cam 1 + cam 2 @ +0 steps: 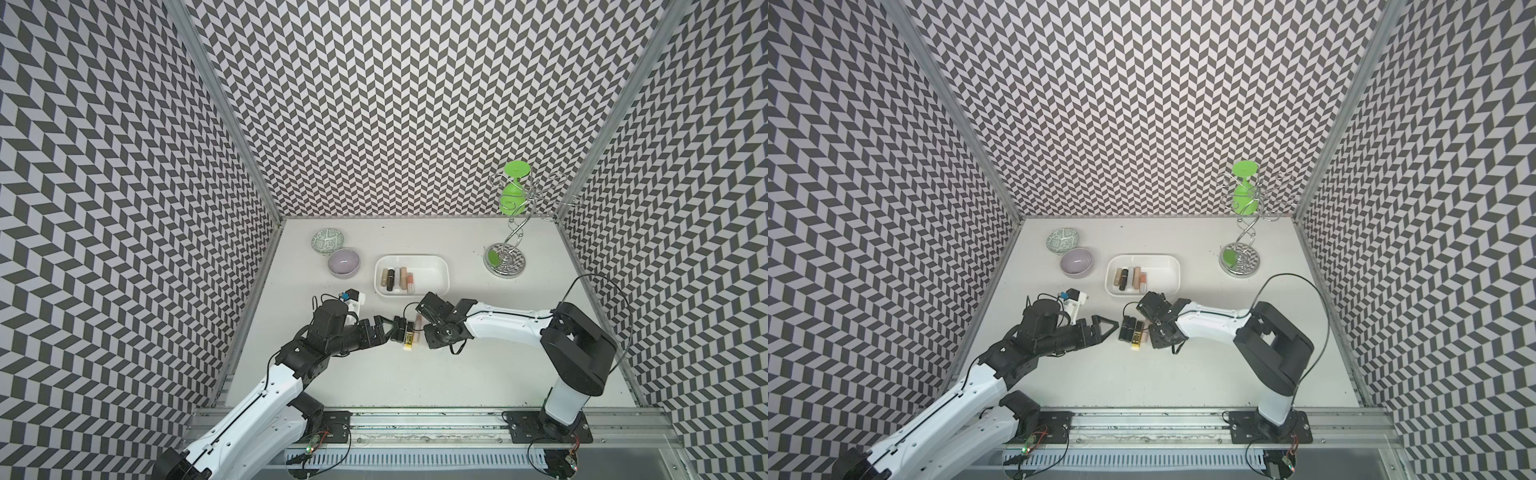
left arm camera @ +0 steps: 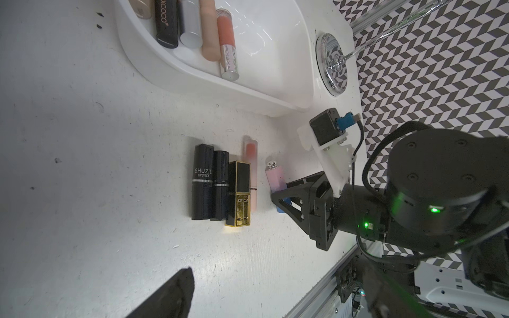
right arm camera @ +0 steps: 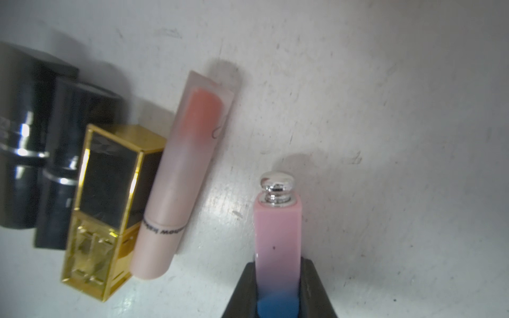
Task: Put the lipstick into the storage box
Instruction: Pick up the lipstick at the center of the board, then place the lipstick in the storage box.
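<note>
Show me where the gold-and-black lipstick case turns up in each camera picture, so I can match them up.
Top view: the gold-and-black lipstick lies a little below the picture's middle.
Top view: same place, a little below the middle.
Left wrist: near the picture's middle.
Right wrist: lower left of the picture, large and close.
Shared landmark: the pair of black lipsticks right beside it.

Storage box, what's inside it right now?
Five tubes lie side by side at one end of the storage box: tan, black, silver, peach, and an orange gloss. The rest of its floor is bare. Whatever is beneath the tubes is covered.
</note>
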Controlling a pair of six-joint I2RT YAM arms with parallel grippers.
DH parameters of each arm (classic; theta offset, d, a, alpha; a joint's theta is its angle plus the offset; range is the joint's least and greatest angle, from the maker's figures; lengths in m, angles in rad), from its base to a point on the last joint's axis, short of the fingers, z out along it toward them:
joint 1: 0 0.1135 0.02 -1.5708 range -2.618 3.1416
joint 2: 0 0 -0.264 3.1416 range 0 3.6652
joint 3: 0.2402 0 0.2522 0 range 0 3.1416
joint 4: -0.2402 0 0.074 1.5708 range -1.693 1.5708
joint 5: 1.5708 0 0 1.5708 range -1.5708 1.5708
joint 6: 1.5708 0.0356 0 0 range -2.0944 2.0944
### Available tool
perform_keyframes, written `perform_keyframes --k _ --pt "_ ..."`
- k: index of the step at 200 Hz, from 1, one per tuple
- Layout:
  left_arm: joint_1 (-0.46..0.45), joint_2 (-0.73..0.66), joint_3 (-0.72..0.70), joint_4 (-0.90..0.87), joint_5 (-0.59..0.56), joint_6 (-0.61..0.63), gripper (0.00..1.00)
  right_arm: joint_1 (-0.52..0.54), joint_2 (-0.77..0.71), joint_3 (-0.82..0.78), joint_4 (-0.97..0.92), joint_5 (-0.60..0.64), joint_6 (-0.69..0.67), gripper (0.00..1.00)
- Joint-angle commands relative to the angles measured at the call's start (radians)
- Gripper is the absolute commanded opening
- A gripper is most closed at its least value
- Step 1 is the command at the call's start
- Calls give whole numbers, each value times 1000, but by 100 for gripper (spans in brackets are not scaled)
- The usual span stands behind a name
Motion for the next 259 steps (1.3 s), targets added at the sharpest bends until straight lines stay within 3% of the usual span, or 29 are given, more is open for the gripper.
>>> perform_keyframes --k 1,73,125,149,191,259 --pt "2 -5 1 26 10 6 99 7 -29 -16 -39 1 -13 18" --pt "4 -5 31 113 62 16 99 -59 -302 55 -12 -191 -155 17" --pt "20 -8 68 247 143 -9 99 -161 -372 174 8 -459 -232 17" --pt "30 1 94 293 170 -22 99 -207 -381 182 40 -474 -211 17" --pt "33 3 137 260 174 -11 99 -302 -298 241 82 -448 -188 17" --pt "60 -65 149 129 150 16 99 -348 28 433 4 -412 -194 16"
